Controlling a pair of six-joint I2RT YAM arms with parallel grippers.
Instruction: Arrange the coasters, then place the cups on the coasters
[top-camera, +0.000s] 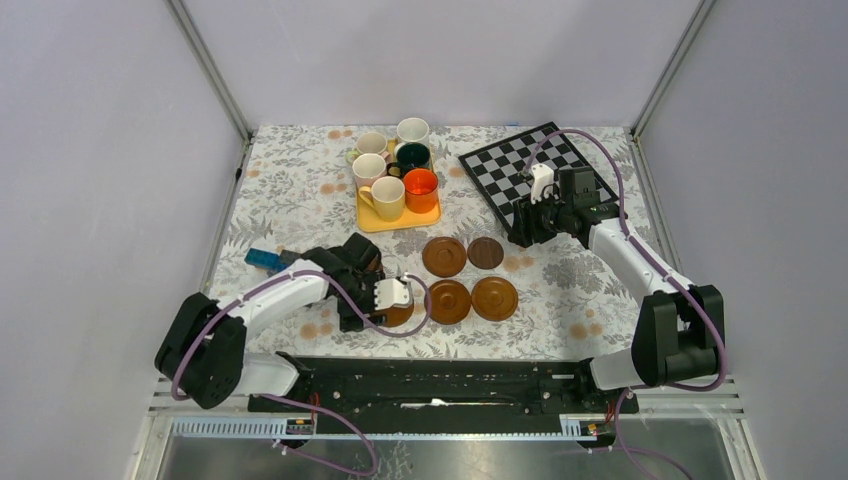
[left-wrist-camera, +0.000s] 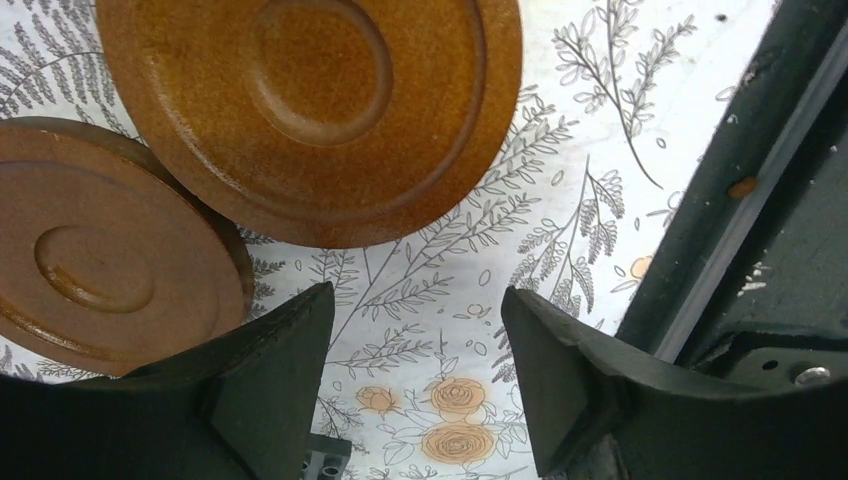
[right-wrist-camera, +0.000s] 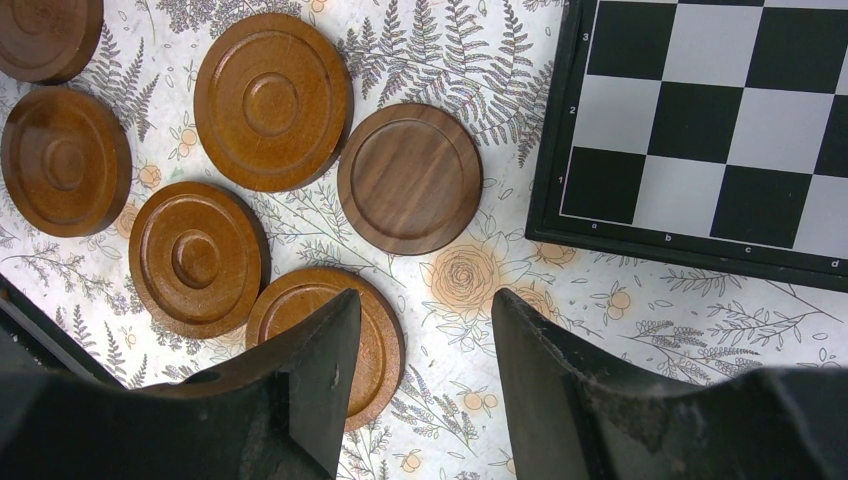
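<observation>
Several brown coasters lie mid-table: reddish ones (top-camera: 444, 256) (top-camera: 450, 301) (top-camera: 495, 298) and a darker one (top-camera: 486, 252) (right-wrist-camera: 410, 178). Two more show partly beneath my left arm (top-camera: 372, 262) (top-camera: 402, 317). My left gripper (top-camera: 405, 305) (left-wrist-camera: 415, 300) is open just above the cloth, nothing between its fingers. One coaster (left-wrist-camera: 310, 110) lies ahead of it and another (left-wrist-camera: 100, 250) to its left, their edges overlapping. My right gripper (top-camera: 525, 225) (right-wrist-camera: 425, 300) hangs open and empty beside the coasters, one coaster (right-wrist-camera: 390, 345) partly behind its left finger. The cups (top-camera: 395, 165) stand together on a yellow tray (top-camera: 370, 222).
A chessboard (top-camera: 520, 170) (right-wrist-camera: 720, 130) lies at the back right, next to my right gripper. A blue brick (top-camera: 265, 260) sits left of my left arm. The black base rail (top-camera: 430, 380) (left-wrist-camera: 720, 220) runs along the near edge, close to my left gripper.
</observation>
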